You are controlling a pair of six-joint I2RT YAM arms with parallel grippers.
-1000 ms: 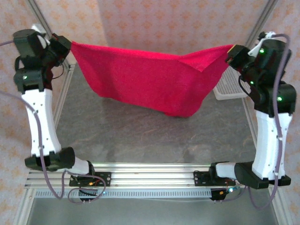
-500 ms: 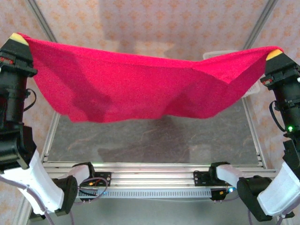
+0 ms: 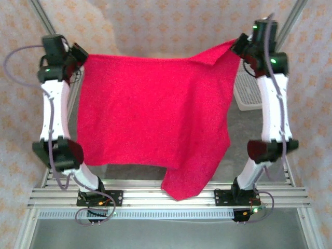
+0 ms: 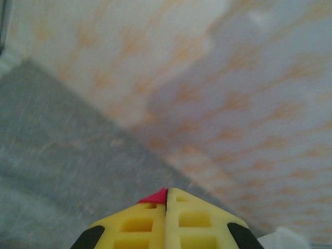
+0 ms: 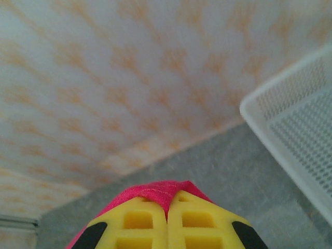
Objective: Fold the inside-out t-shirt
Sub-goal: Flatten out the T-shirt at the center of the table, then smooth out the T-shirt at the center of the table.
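Note:
The inside-out t-shirt [image 3: 155, 114] is a bright crimson cloth stretched between both arms over the table, its lower end draping past the near rail. My left gripper [image 3: 81, 55] is shut on its far left corner. In the left wrist view a red tip of the t-shirt [image 4: 155, 196] pokes out beside the closed yellow fingers [image 4: 197, 218]. My right gripper [image 3: 237, 45] is shut on the far right corner. In the right wrist view red t-shirt fabric [image 5: 155, 193] bulges over the closed gripper [image 5: 167, 205].
A white mesh basket [image 3: 248, 93] stands at the far right of the grey table, and its basket rim [image 5: 290, 140] appears in the right wrist view. Patterned walls enclose the back. The aluminium rail [image 3: 171, 199] runs along the near edge.
Both arms have swung from high and near the camera back toward the far side of the table. The shirt now hangs stretched out and longer toward the near rail.

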